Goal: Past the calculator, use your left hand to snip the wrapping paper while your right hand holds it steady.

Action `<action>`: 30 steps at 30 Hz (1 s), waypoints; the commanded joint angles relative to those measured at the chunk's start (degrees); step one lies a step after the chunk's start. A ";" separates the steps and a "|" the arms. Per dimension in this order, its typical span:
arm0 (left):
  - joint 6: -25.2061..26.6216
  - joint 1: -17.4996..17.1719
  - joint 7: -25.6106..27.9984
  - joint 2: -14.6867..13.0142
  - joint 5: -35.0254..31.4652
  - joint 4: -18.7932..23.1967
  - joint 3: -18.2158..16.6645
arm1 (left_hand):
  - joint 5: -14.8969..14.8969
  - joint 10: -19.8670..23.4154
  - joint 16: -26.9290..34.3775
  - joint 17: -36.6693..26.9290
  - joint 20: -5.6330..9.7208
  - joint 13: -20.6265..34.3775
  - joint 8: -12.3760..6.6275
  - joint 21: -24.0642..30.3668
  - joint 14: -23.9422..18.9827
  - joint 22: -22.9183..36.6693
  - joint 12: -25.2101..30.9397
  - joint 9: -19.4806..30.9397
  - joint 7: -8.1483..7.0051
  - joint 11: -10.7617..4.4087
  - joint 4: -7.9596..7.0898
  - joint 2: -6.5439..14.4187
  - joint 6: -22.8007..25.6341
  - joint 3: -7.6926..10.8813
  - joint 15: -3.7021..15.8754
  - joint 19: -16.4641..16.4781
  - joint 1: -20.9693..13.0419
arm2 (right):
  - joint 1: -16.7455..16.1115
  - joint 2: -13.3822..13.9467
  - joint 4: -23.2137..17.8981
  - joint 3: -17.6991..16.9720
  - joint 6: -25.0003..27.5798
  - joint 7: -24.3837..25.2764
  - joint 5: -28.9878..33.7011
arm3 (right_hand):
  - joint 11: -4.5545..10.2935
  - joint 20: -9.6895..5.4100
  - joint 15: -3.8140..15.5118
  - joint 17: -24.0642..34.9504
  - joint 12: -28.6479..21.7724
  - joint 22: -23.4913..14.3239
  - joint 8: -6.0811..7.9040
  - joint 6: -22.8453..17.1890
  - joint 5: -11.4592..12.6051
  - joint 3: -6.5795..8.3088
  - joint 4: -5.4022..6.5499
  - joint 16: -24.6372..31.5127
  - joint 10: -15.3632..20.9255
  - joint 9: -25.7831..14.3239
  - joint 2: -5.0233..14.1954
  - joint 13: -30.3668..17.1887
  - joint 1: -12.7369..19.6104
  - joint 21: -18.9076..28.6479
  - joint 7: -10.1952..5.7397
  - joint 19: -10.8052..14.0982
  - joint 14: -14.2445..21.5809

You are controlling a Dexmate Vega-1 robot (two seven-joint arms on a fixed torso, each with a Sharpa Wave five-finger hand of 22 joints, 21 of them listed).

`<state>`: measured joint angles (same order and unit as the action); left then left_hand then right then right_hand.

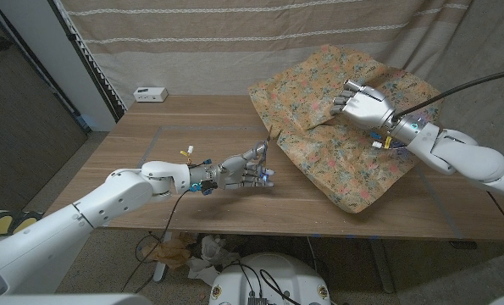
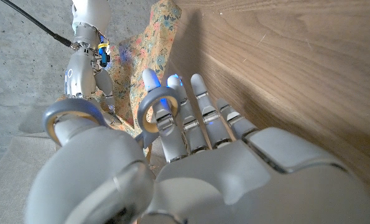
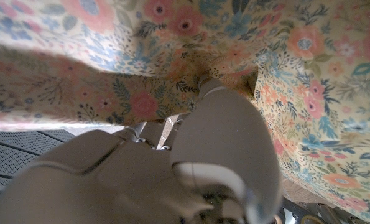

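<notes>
Floral wrapping paper lies crumpled over the far right part of the wooden table, one edge hanging past the table's back side. The right hand holds part of the paper above the table with its fingers closed on it; in the right wrist view that hand sits against the flowered sheet, which folds around its fingertips. The left hand hovers near the table's front middle, just beside the paper's near corner, and grips a pair of scissors with the blades pointing up toward the paper. In the left wrist view the grey scissor loops ring the fingers and thumb of the left hand. A small white box stands at the far left edge of the table, well apart from both hands
</notes>
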<state>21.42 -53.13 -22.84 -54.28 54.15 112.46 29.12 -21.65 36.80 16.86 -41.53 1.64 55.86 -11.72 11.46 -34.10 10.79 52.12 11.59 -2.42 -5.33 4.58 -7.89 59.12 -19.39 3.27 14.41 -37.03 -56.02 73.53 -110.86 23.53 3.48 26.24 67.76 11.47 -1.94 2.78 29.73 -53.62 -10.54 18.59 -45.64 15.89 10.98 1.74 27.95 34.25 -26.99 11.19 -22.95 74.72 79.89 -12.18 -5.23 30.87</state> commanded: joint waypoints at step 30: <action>1.17 2.10 -1.54 0.11 -1.46 -0.40 1.20 | -0.39 6.10 -0.25 -0.43 -0.02 -0.24 0.14 0.00 -0.32 0.15 0.27 0.21 0.59 -5.77 -0.42 -0.35 -0.08 -0.13 8.65 -0.51 0.83 | -2.92 1.66 -2.01 -1.53 -0.68 1.26 -0.59 | 0.01 -8.86 10.94 -0.41 -0.11 0.02 -0.30 -0.90 -0.09 -0.07 0.50 0.01 0.38 -0.96 0.20 -0.50 0.16 3.07 -0.10 -1.34 -0.08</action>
<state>22.00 -51.72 -23.87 -54.35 53.04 112.17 29.80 -21.65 36.80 16.86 -41.81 1.54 55.43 -11.76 11.46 -34.10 10.79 52.04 11.59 -2.42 -5.33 4.58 -8.27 59.12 -19.39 3.27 13.88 -36.65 -58.30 74.81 -112.35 22.40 3.14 27.06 67.25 11.37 -2.04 2.79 29.19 -53.57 -10.39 18.10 -45.96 15.78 10.85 2.07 27.95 34.14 -27.78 10.97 -22.96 74.50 82.70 -12.50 -5.95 30.88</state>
